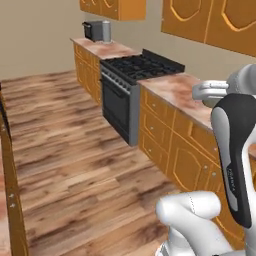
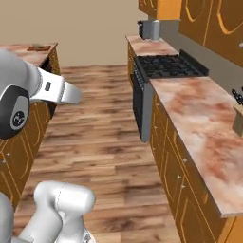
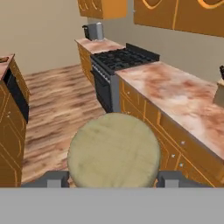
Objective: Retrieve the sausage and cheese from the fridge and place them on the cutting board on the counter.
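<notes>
one pale round cheese (image 3: 113, 151) gripped in end effector (image 3: 113, 178), above floor beside counter (image 3: 175, 94) w/ stove (image 3: 124, 57).

A pale tan-yellow cheese (image 3: 113, 151) with a round, faintly streaked face sits close before the camera on the hand, between the two dark fingertips (image 3: 54, 179) of the pincer (image 3: 113, 180), one at each lower side. Beyond the cheese, to its right, runs the reddish-pink marbled table (image 3: 175, 94) over orange cabinets. A small brown cutting board (image 2: 39, 48) lies flat on another marbled top at the far left.
</notes>
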